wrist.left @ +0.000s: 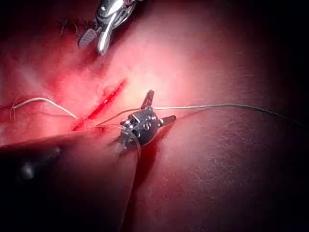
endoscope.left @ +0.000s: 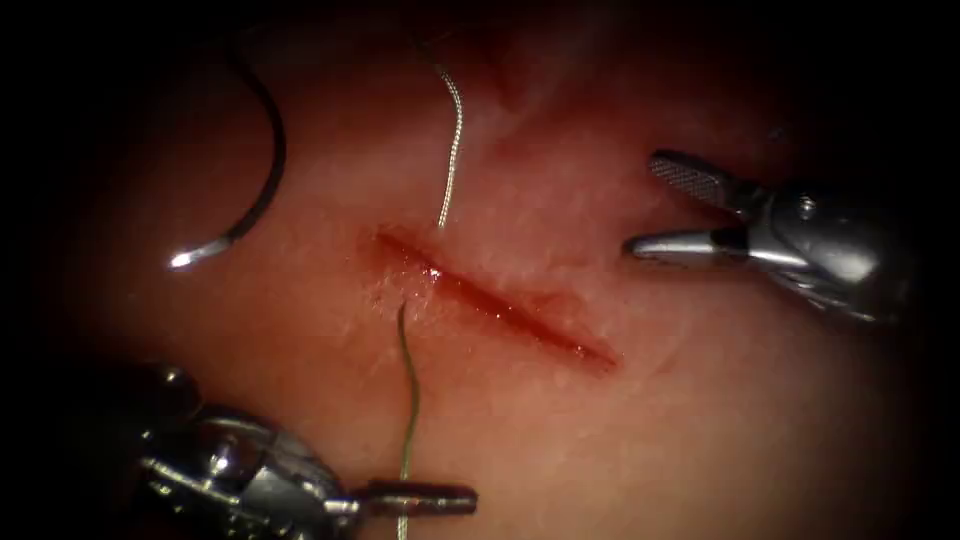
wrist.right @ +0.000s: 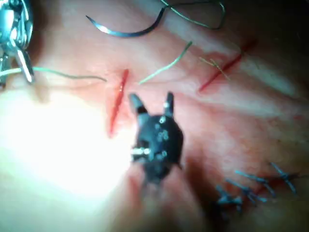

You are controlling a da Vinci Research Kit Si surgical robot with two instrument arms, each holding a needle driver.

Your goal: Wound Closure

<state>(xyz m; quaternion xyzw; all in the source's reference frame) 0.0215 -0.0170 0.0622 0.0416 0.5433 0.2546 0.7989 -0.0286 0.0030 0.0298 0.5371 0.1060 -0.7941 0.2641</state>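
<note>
The curved needle [endoscope.left: 255,170] is lying loose on the tissue [endoscope.left: 620,440], well left of the cut [endoscope.left: 495,300] and clear of both tools. The thread [endoscope.left: 452,140] is passing through the cut's upper left end, one strand running up, another trailing down. The left tool [endoscope.left: 425,499] is at that lower strand with its jaws open. The right tool [endoscope.left: 660,205] is hovering right of the cut, jaws spread and holding nothing.
</note>
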